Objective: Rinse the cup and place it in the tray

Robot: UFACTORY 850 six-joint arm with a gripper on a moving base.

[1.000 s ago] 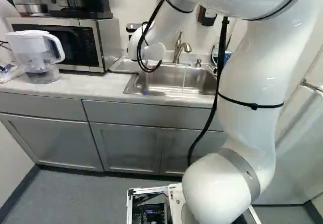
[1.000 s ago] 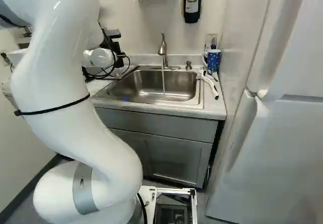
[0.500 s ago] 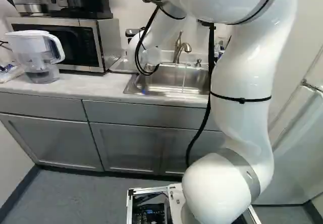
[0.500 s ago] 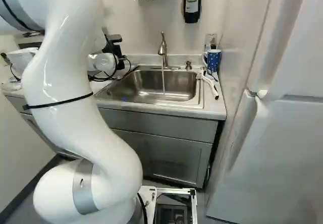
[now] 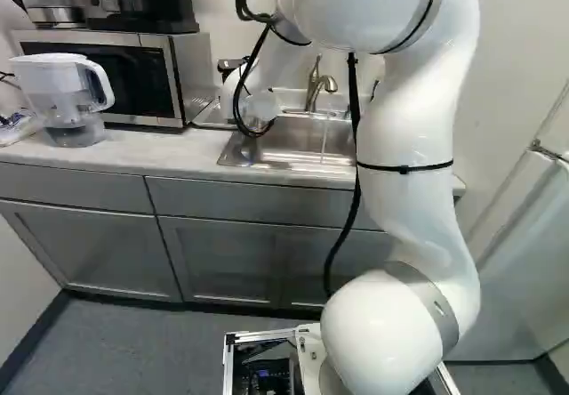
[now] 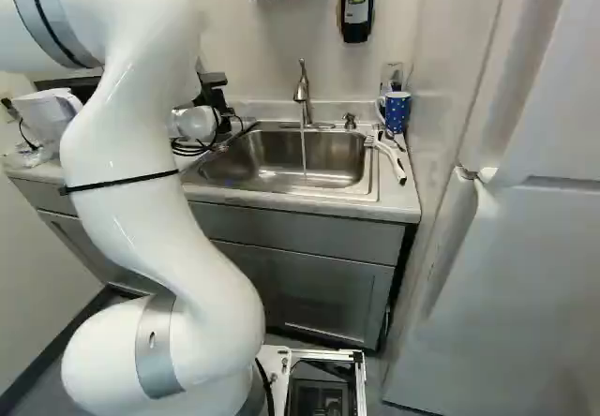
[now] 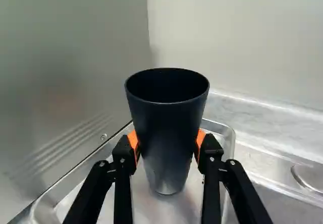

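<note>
Orange pads (image 7: 201, 139) of the end effector (image 7: 167, 142) are gripping the dark cup (image 7: 166, 120) from both sides, holding it upright over the tray (image 7: 222, 133); whether it is touching down is unclear. Water (image 6: 304, 150) is running into the sink (image 6: 262, 160). Placing seems to be happening; the next move is calling for settling the cup, then releasing.
</note>
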